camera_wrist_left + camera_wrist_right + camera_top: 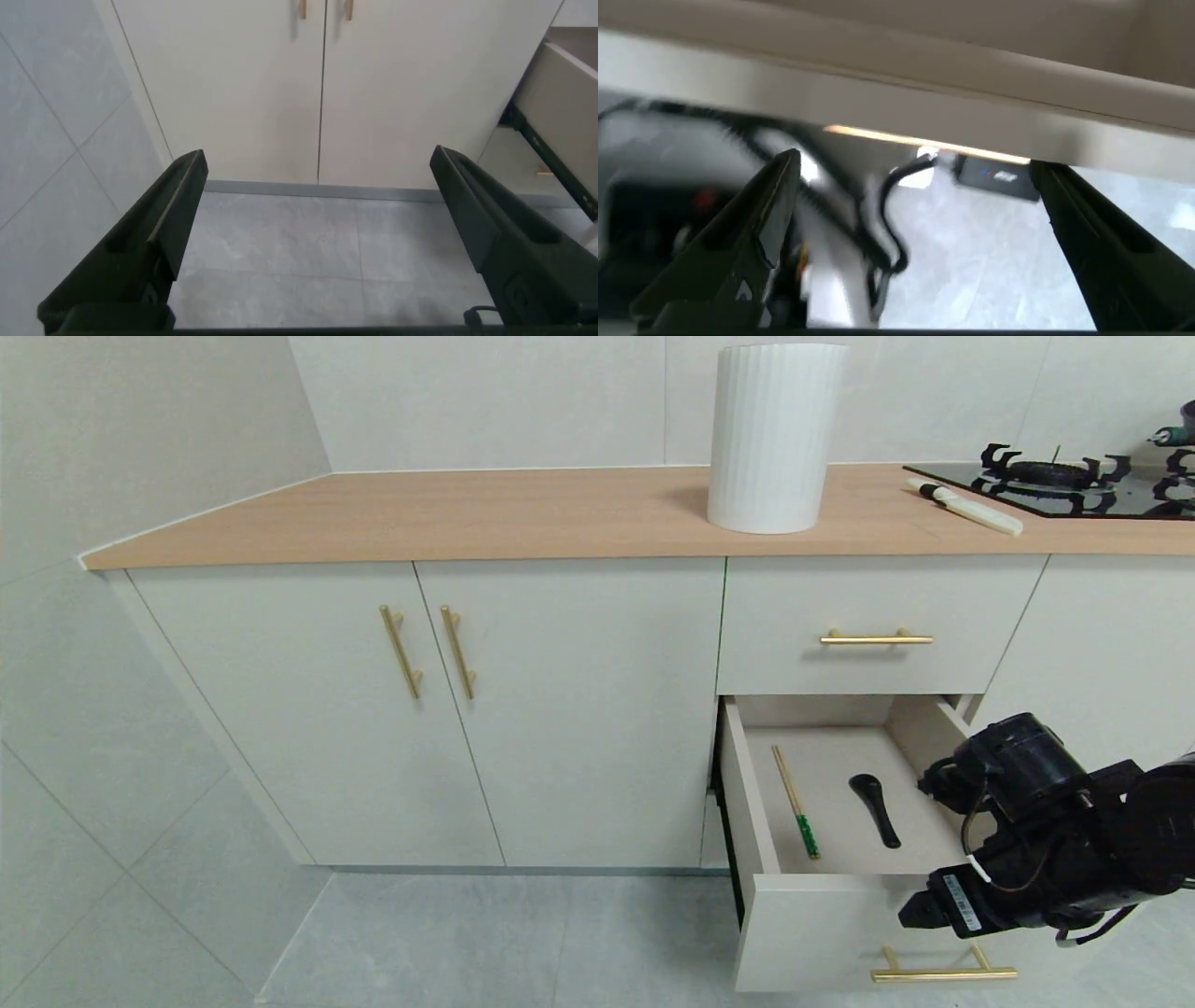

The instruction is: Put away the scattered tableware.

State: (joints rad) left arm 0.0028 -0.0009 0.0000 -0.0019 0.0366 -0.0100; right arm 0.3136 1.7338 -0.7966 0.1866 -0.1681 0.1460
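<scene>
**Knife waits above the drawer**

Chopsticks [795, 803] and spoon [876, 810] lie inside the open drawer [747, 784]. The knife [966, 507] lies on the counter [467, 513] above the drawer, to its right. It seems light, stiff and slippery, so grip it across the handle. Your right gripper [915, 177], at the drawer front, and left gripper [318, 173] both have fingers apart.

Pale tiled walls [467, 401] meet in a corner behind a wooden counter [420, 513], with a black hob [1055, 497] set into its right end. Below it, two white doors [308, 709] with gold handles [400, 651] stand side by side. To their right, a shut top drawer [868, 607] sits above a pulled-out lower drawer [812, 933]. The floor [420, 943] is grey tile.
</scene>
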